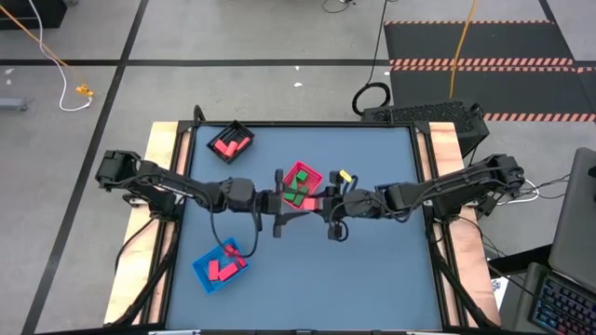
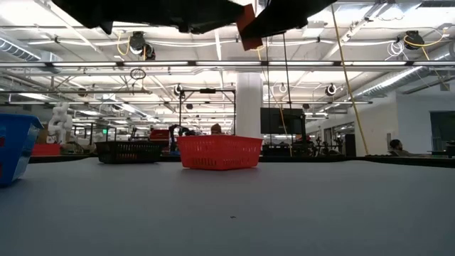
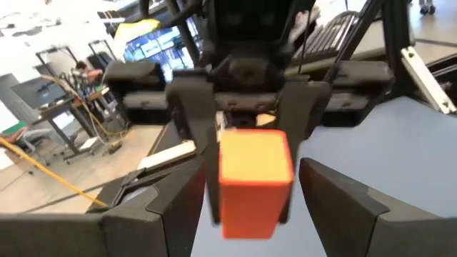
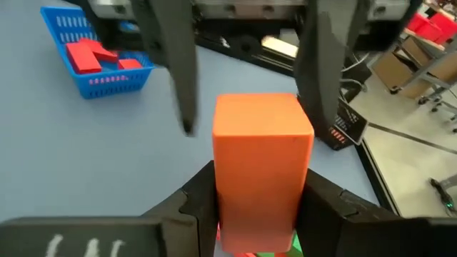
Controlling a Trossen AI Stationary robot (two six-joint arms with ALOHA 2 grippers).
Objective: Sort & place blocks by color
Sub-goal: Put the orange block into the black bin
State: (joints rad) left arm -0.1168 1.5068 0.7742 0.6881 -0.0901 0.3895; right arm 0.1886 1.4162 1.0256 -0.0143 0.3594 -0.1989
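Note:
An orange-red oblong block (image 4: 261,150) hangs in the air over the middle of the table, next to the pink-red tray (image 1: 300,173) that holds green blocks. My right gripper (image 4: 258,178) comes from the table's right and is shut on the block. My left gripper (image 3: 250,175) faces it from the table's left and is open, one finger on each side of the block's free end (image 3: 253,168), with a gap showing. In the low view the block (image 2: 248,32) shows at the top edge between the two dark grippers. My right gripper pinches the block's two opposite long sides (image 4: 227,196) between its two fingers, at the end nearer its wrist. The fingers come from the table's right, slanting a little down, and lie along the block. The block sticks out toward my left gripper, lifted clear of the table.
A black tray (image 1: 230,141) with red blocks stands at the far left. A blue tray (image 1: 221,265) with red blocks stands at the near left. A small yellow thing (image 1: 345,175) is up on my right gripper. The table's near right part is bare blue surface.

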